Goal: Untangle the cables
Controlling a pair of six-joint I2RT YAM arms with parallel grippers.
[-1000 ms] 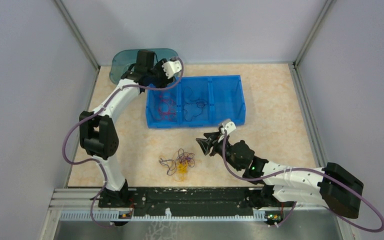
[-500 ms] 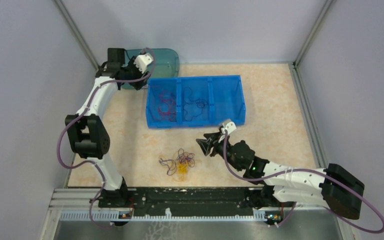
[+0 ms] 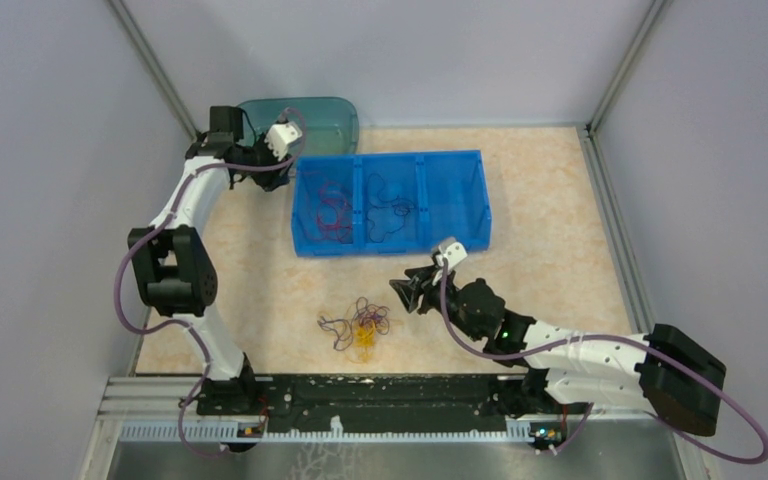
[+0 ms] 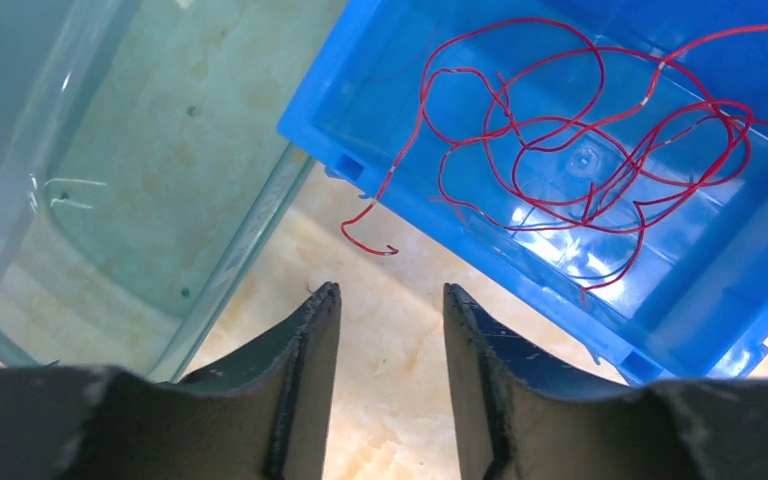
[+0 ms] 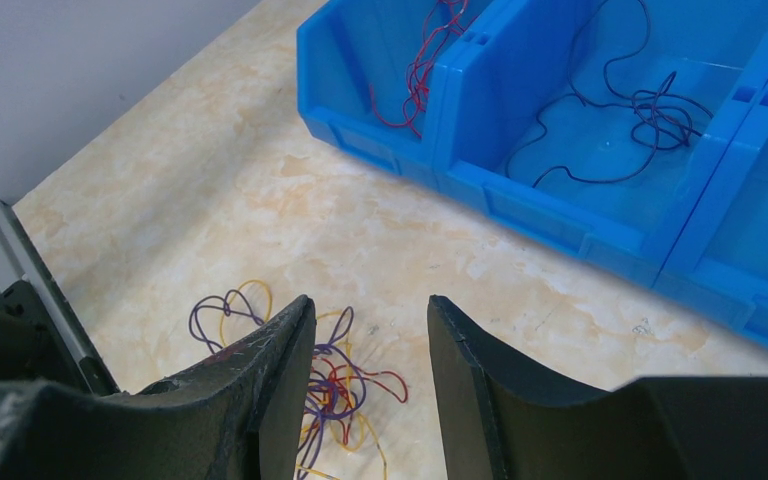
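— Why's your left pincer (image 4: 385,300) spread and empty?
— The red cable (image 4: 588,205) lies sorted in the blue bin (image 4: 460,250) beside it.
— And your right pincer (image 5: 365,310)?
— Spread too, aimed at the tangled clump (image 5: 335,390) on the table (image 5: 210,200). I think it's ready to grab.

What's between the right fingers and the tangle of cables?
Nothing: the top view shows only bare table between the right fingers and the tangle of cables.
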